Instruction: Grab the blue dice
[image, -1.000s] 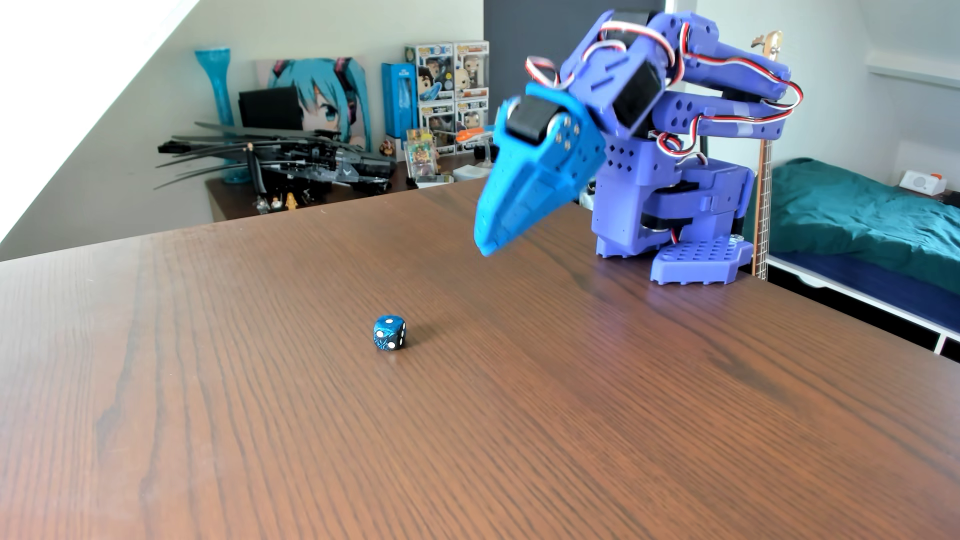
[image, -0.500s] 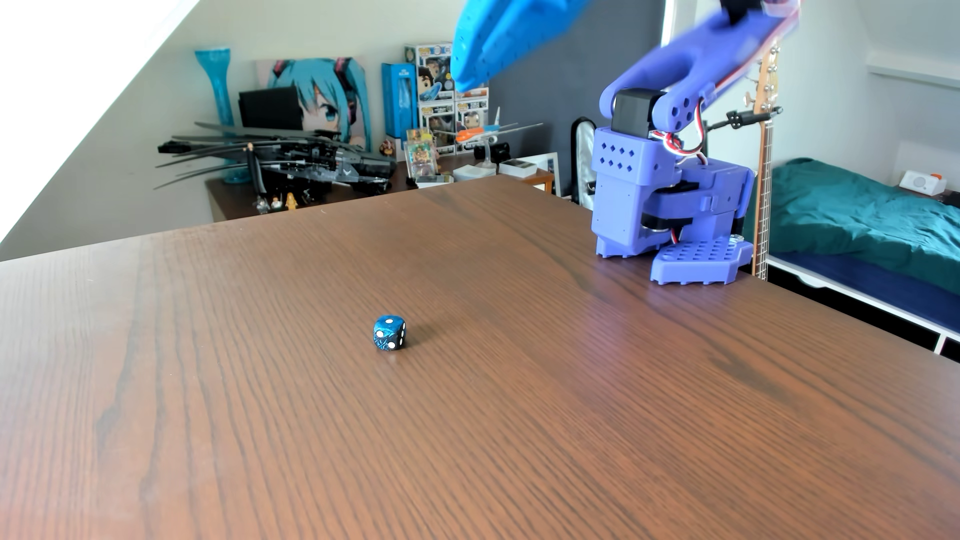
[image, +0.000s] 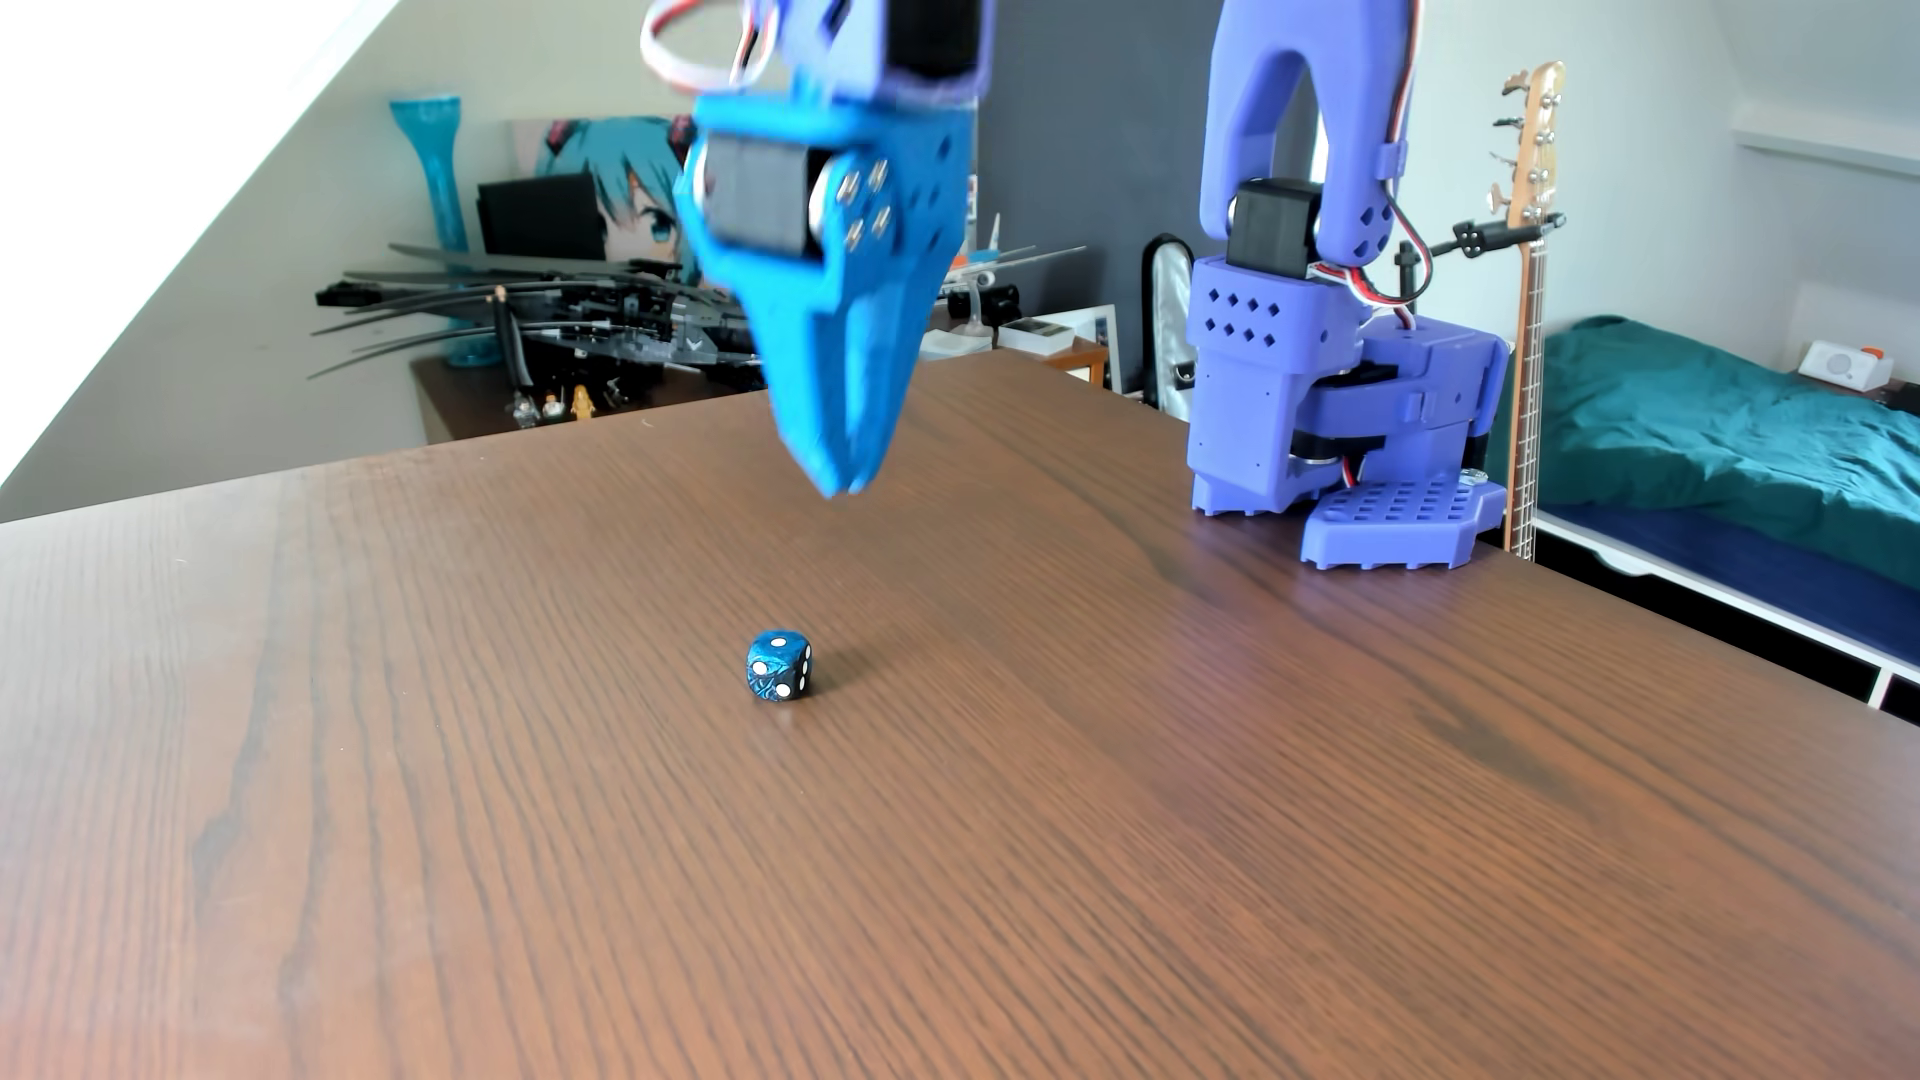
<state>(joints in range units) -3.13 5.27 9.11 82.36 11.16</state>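
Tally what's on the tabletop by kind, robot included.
Blue dice: 1
Robot arm, base on the wooden table, pincer in the air above the dice with jaws together: 1
Total: 2

One view only. Camera low, just above near part of surface (image: 935, 831), looking across it toward far edge and room behind. Horizon tilted: surface edge climbs left to right. Dice (image: 779, 666) mid-frame, sharp. Hand (image: 844, 488) hangs in upper centre, slightly blurred, top cropped by frame. Arm base (image: 1351, 415) right of centre at far edge, upper links cut off.
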